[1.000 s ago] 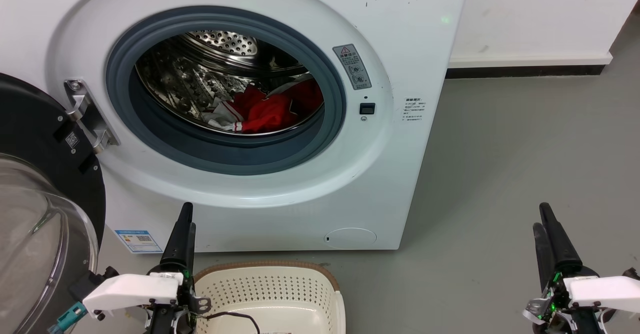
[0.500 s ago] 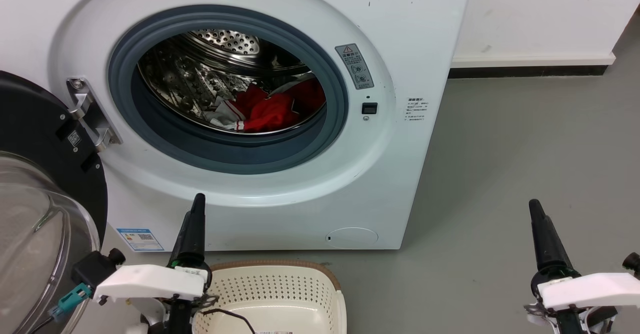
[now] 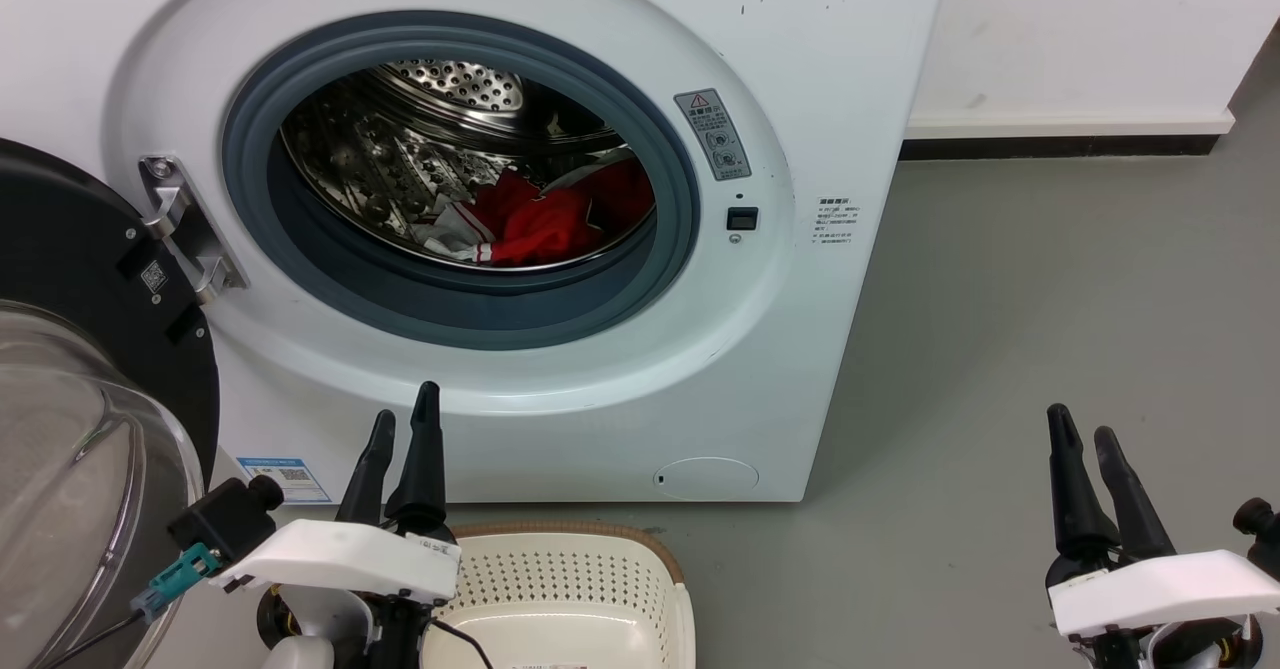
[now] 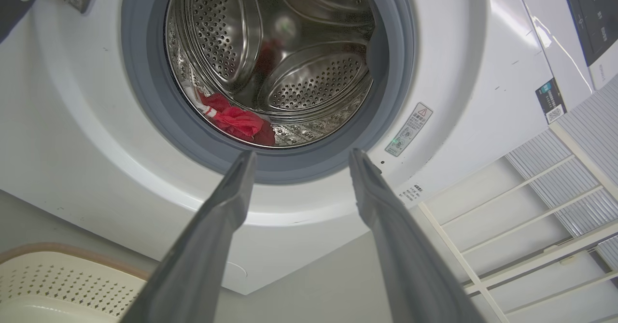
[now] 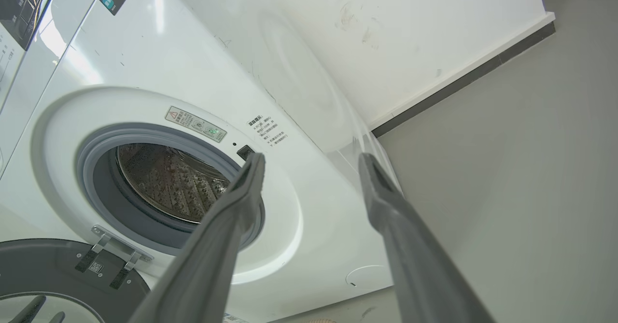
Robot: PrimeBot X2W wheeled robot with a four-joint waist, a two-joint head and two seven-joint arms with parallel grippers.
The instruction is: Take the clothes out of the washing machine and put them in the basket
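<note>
I am looking down through the head camera at the washing machine (image 3: 820,99), which is taking up the frame from 9 o'clock round to 1 o'clock. Its black-framed glass door (image 3: 60,249) is hanging open at 8 o'clock. The clothes (image 3: 535,229) are lying in a red heap with white trim at the bottom of the dimpled steel drum (image 3: 450,84). They are sitting toward the 5 o'clock side of the porthole, fully behind the grey rubber seal (image 3: 460,309). The basket (image 3: 560,574) is sitting on the grey floor (image 3: 1050,299) at 6 o'clock, just in front of the machine's base, with its near part running off the frame's bottom edge. My left claw (image 3: 405,407) is hovering at 7 o'clock beside the basket's left end, its fingers pointing up at the machine's front below the porthole. It is released, with the two fingers standing apart and nothing between them. In the left wrist view those fingers are framing the lower seal, and the clothes are showing at 11 o'clock from the gap. My right claw (image 3: 1079,425) is hovering at 4 o'clock over bare floor, well apart from the machine. It too is released and gripping nothing, and in the right wrist view its spread fingers are bracketing the machine's right side below the white wall (image 3: 1080,29)
</note>
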